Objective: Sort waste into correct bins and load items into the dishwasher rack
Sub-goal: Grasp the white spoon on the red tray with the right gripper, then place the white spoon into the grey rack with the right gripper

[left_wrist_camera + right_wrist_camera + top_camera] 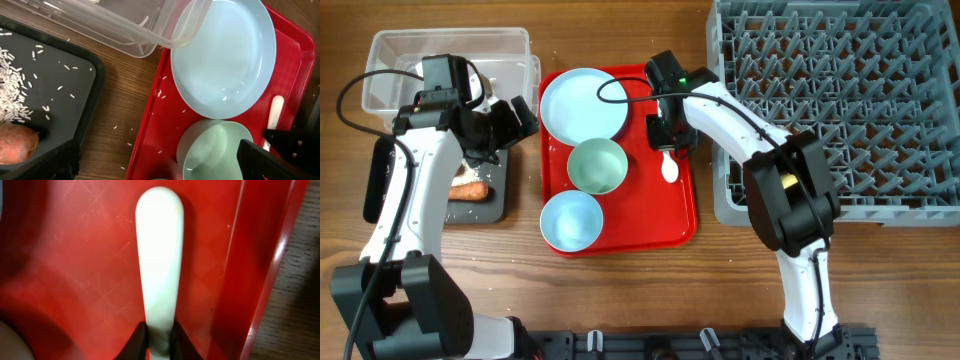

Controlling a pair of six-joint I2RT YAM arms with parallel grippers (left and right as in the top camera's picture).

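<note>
My right gripper (159, 342) is shut on the white plastic spoon (159, 265) on the red serving tray (680, 215); the spoon (669, 168) lies right of the pale green bowl (597, 165). The light blue plate (583, 103) and light blue bowl (571, 220) sit on the same tray. My left gripper (505, 125) is open and empty, between the black tray (498, 205) and the red tray. The carrot (470, 190) and rice grains (10, 90) lie in the black tray. The clear tub (450, 50) is at the back left. The grey rack (840, 110) is on the right.
Loose rice grains lie on the wood and on the red tray's left edge (160, 92). The clear tub's corner (185, 30) overhangs the plate's rim in the left wrist view.
</note>
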